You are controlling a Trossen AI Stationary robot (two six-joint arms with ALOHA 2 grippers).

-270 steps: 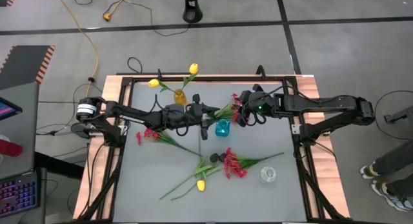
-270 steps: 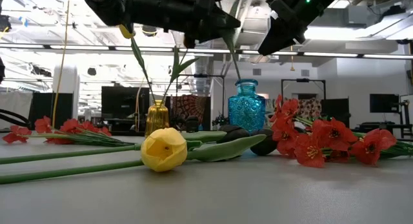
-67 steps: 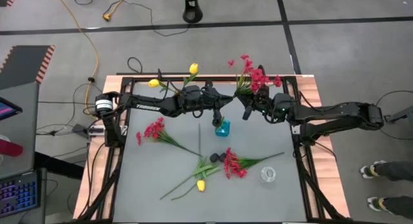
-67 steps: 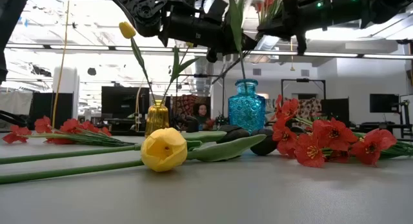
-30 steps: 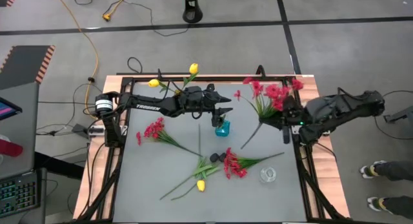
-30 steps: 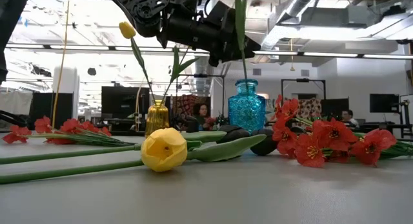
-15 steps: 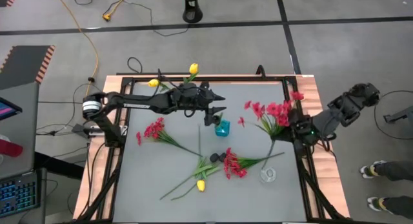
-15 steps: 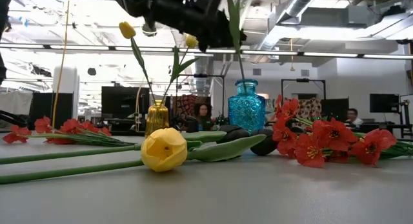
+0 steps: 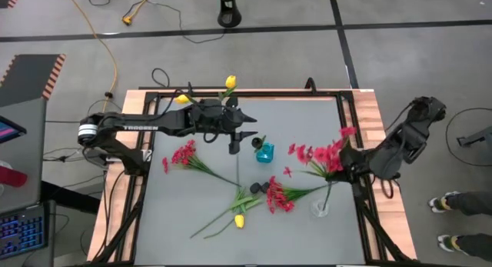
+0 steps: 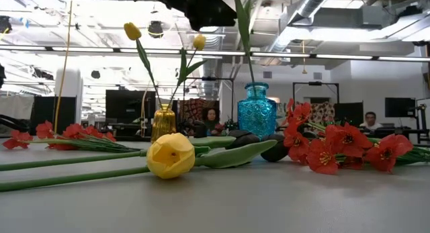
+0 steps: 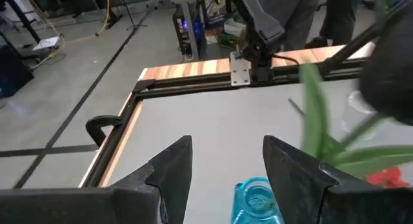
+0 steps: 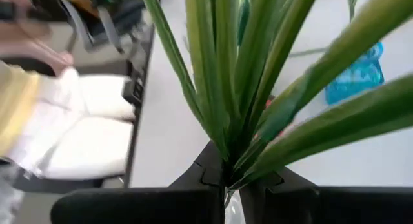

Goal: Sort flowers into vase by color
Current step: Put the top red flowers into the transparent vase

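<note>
Overhead, the right tool clamps a green-stemmed spray of small red blossoms, stem end over a clear glass vase; the left tool gapes empty beside a blue glass vase.

You see three vases on desk: yellow vase, blue vase, clear vase. Yellow tulips, three: two in yellow vase, one lying down. Red flower sprays, three: one at left, one in middle, one held up at right. Black tulips, three. Robot arms, two.
</note>
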